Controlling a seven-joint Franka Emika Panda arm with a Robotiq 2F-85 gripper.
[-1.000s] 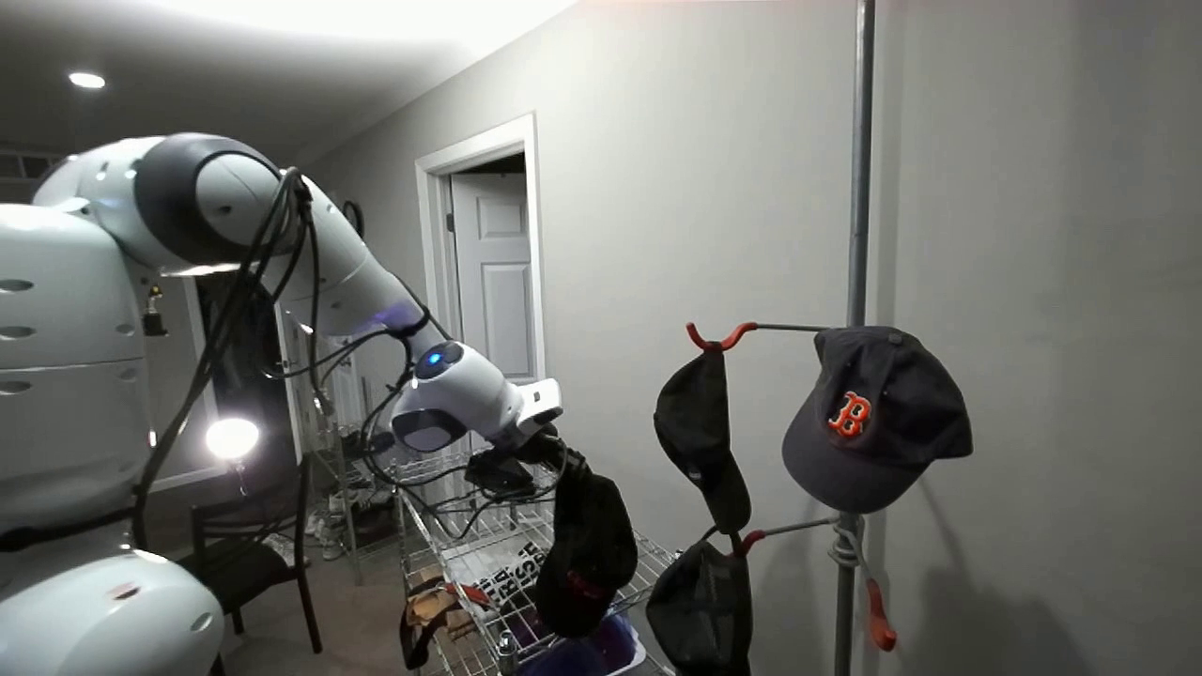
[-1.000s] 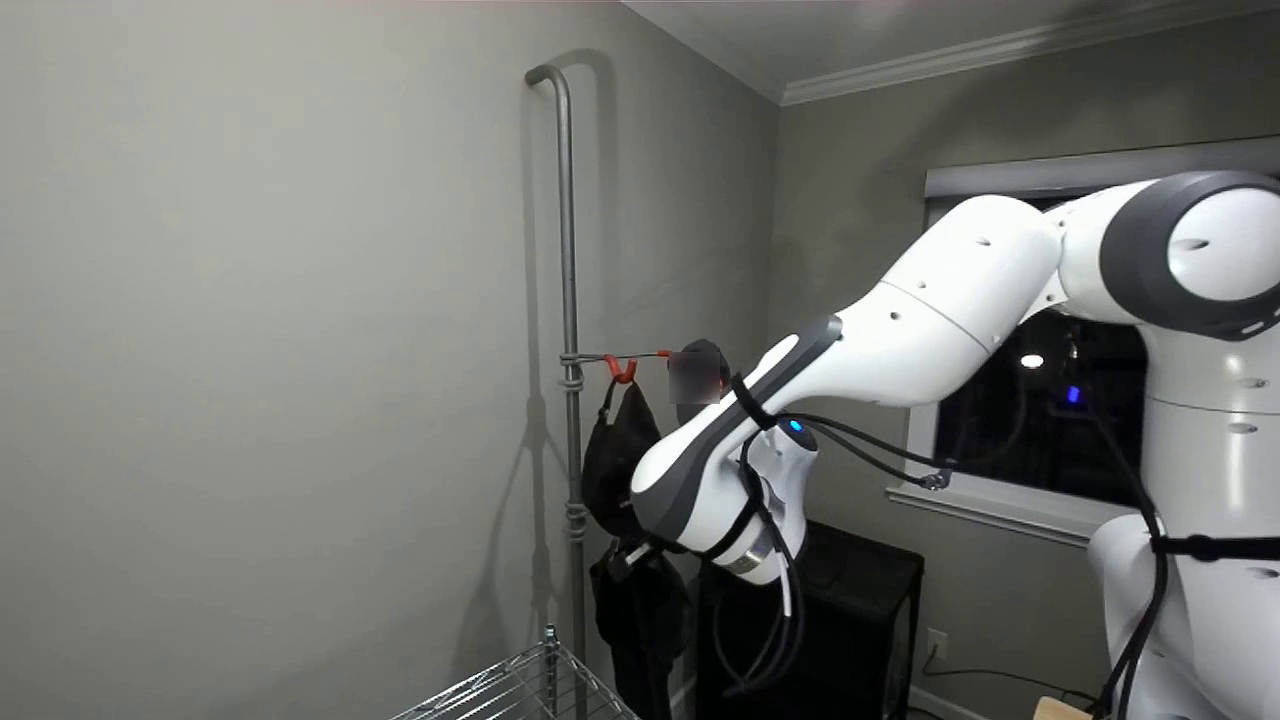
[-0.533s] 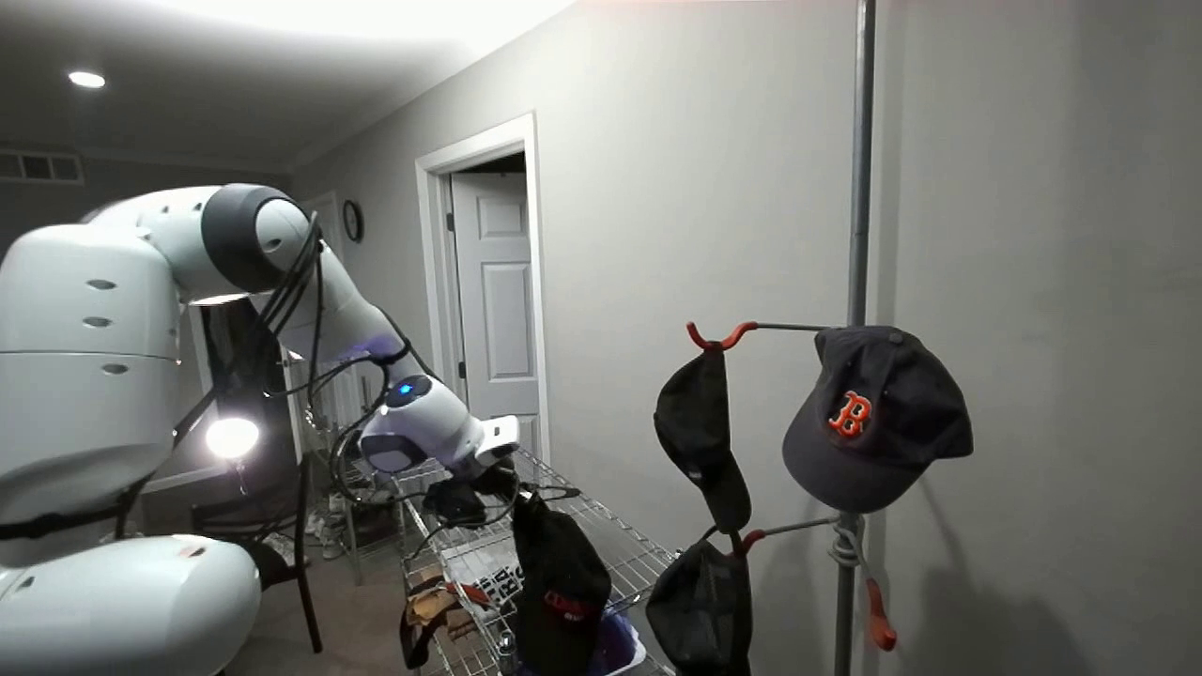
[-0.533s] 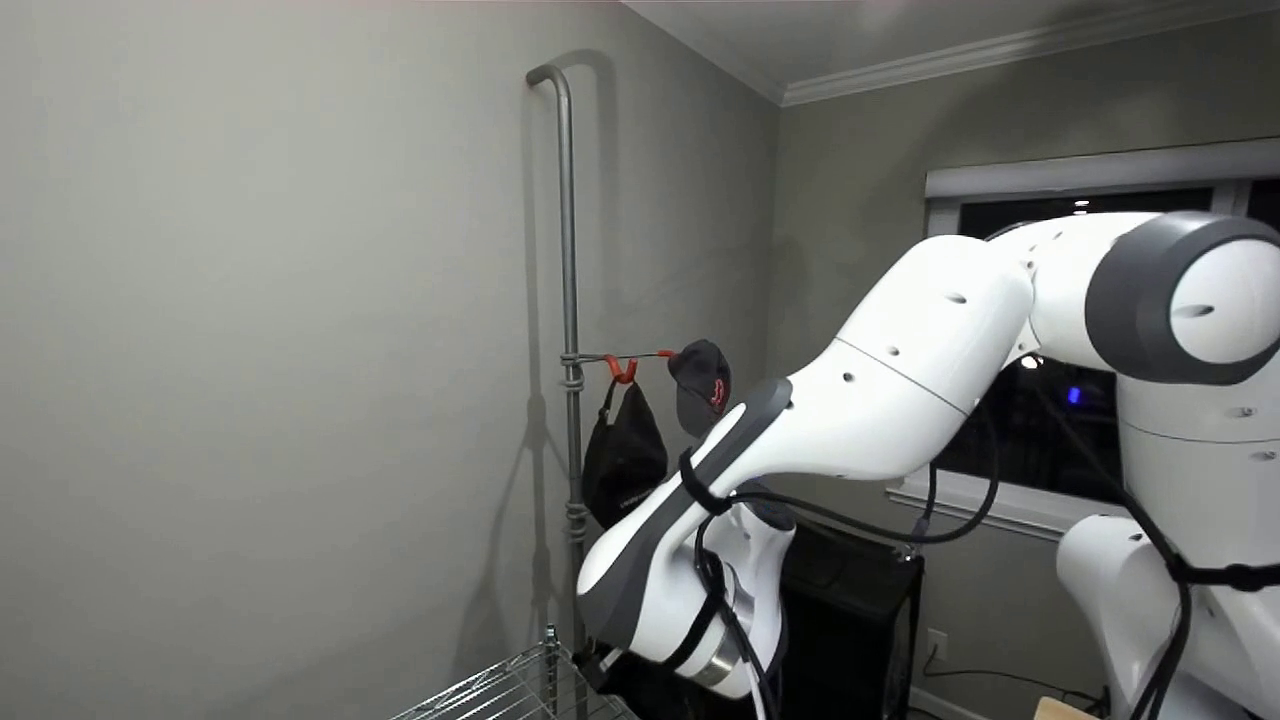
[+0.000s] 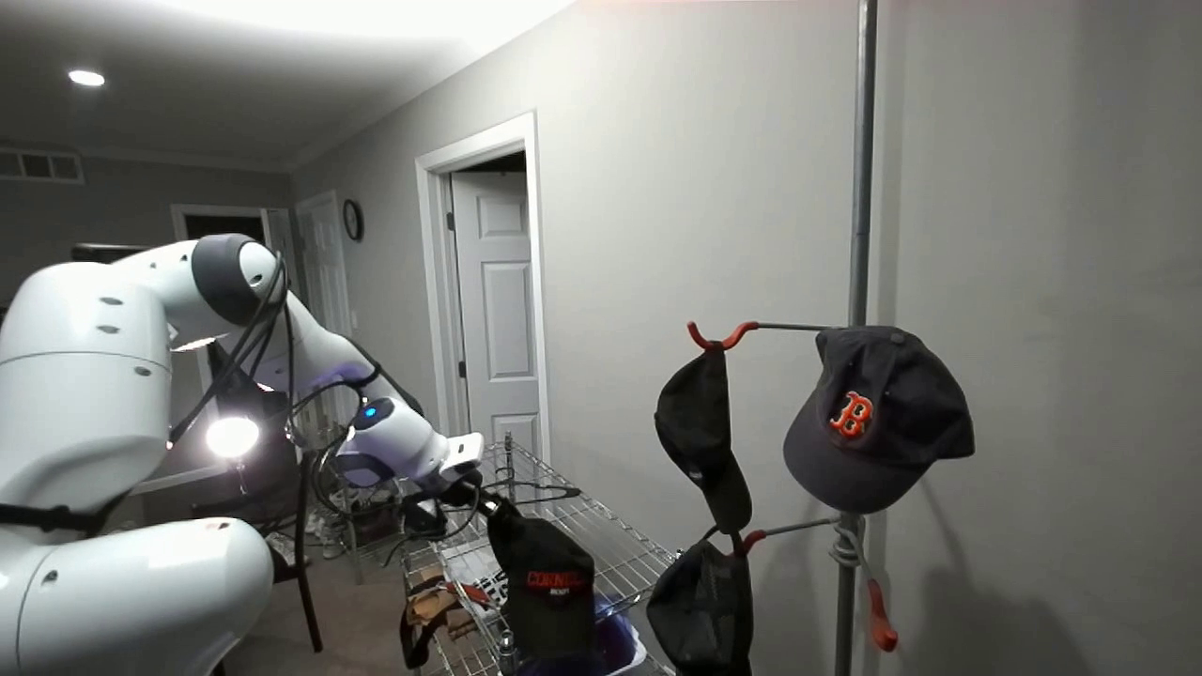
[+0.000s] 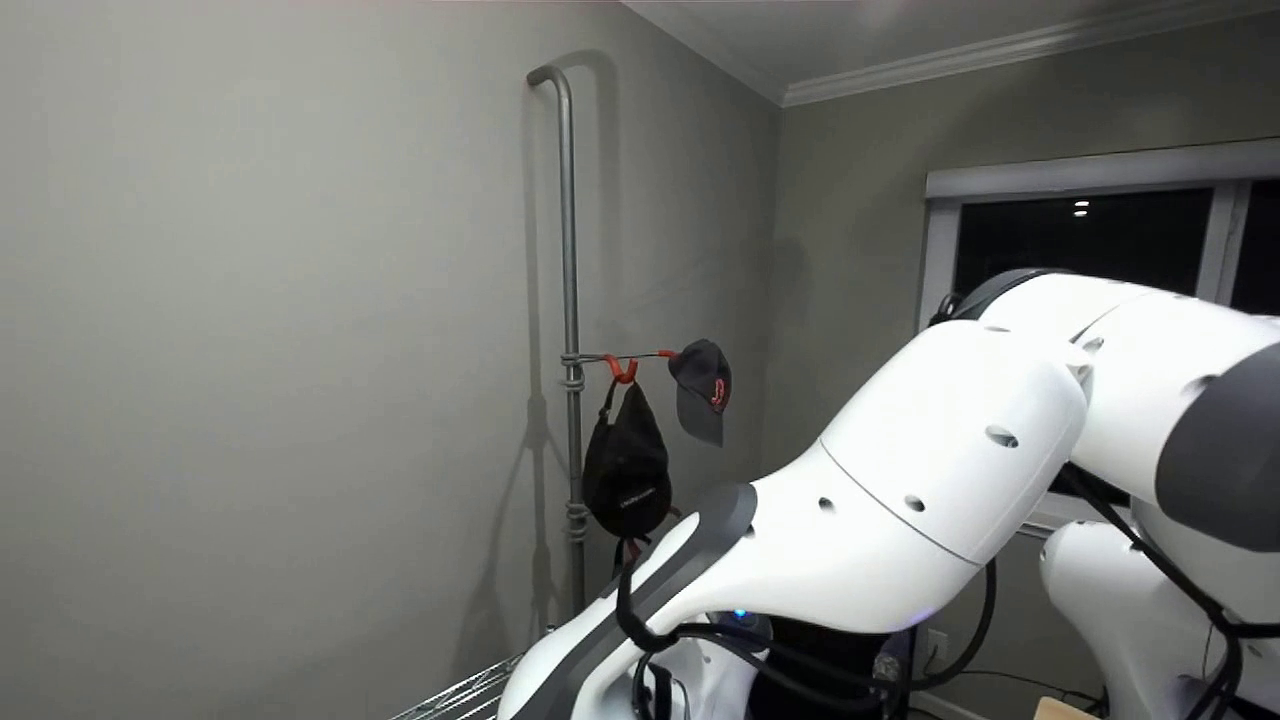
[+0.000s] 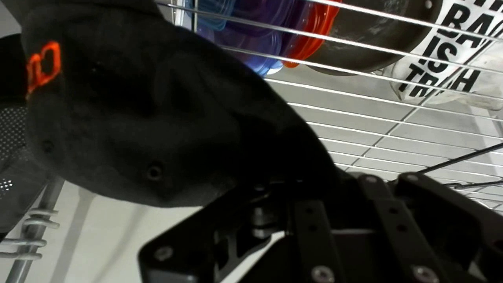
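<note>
one black cap (image 5: 551, 590), clamped in my claw (image 5: 494, 508), has swung lower and away from the metal pole (image 5: 860, 235), so i judge it's mid-carry, not yet placed.

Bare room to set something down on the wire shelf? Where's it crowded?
Wire shelf, top: bare wires between the black hanger-like frame and the corner seen beside the hanging mesh cap. Part is hidden behind the gripped Cornell cap. Crowded: underneath, with plastic containers, a dark pan and a printed white bag.

Held cap (image 5: 548, 601) fills space below fingers (image 7: 312, 232); open air above wire rack (image 5: 620, 552); hanging caps (image 5: 700, 422) crowd pole (image 5: 858, 216).
</note>
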